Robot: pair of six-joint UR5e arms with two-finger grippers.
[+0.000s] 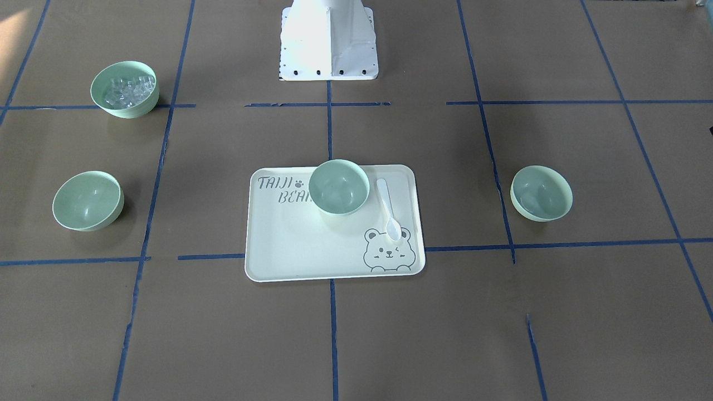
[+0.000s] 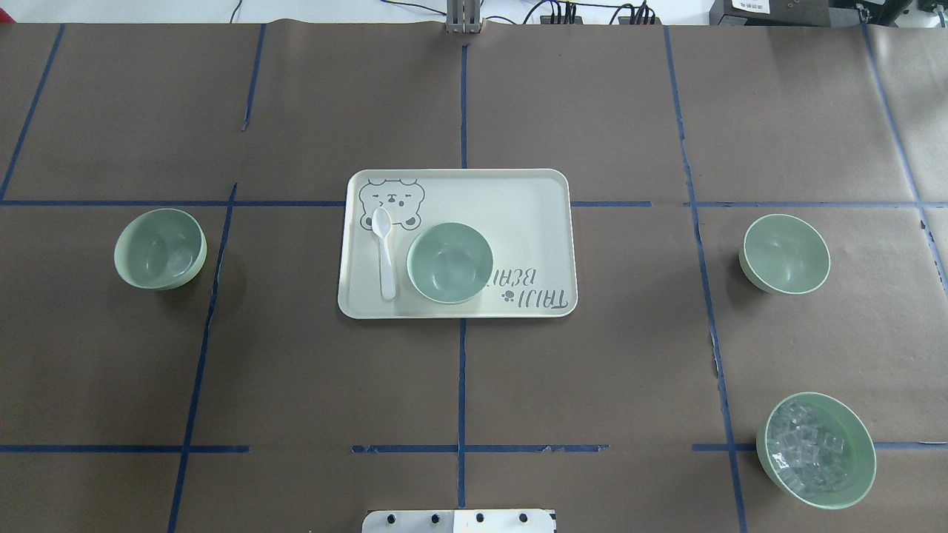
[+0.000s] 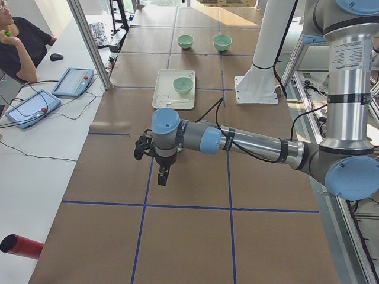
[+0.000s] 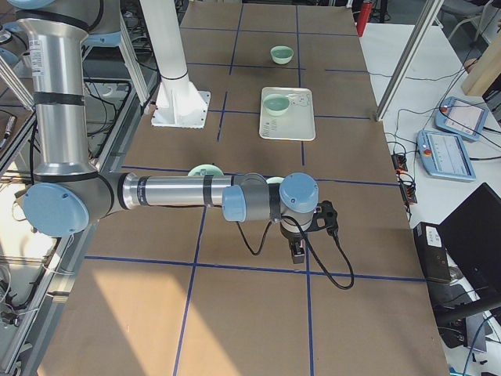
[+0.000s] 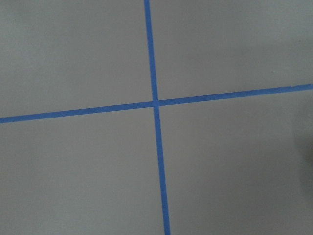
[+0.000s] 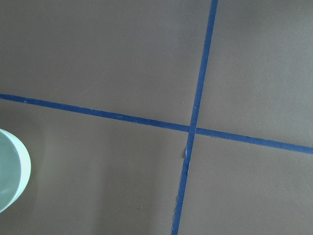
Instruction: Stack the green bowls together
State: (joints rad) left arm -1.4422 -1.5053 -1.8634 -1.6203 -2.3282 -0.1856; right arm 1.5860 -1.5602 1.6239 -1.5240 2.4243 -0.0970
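Three plain green bowls stand apart and upright. One [image 2: 160, 248] is on the table's left side, one [image 2: 449, 263] is on the tray [image 2: 533, 200], and one [image 2: 785, 254] is on the right side. They also show in the front-facing view [image 1: 541, 192] [image 1: 338, 186] [image 1: 88, 200]. My left gripper [image 3: 163, 174] shows only in the exterior left view, pointing down over the table. My right gripper [image 4: 297, 249] shows only in the exterior right view. I cannot tell whether either is open or shut. A pale green bowl's rim [image 6: 10, 171] sits at the right wrist view's left edge.
A wider mint bowl of clear cubes [image 2: 816, 450] stands near the robot on the right side. A white spoon [image 2: 384, 252] lies on the bear-printed tray beside the middle bowl. The robot's white base [image 1: 328, 42] is at the near table edge. Blue tape lines cross the brown table.
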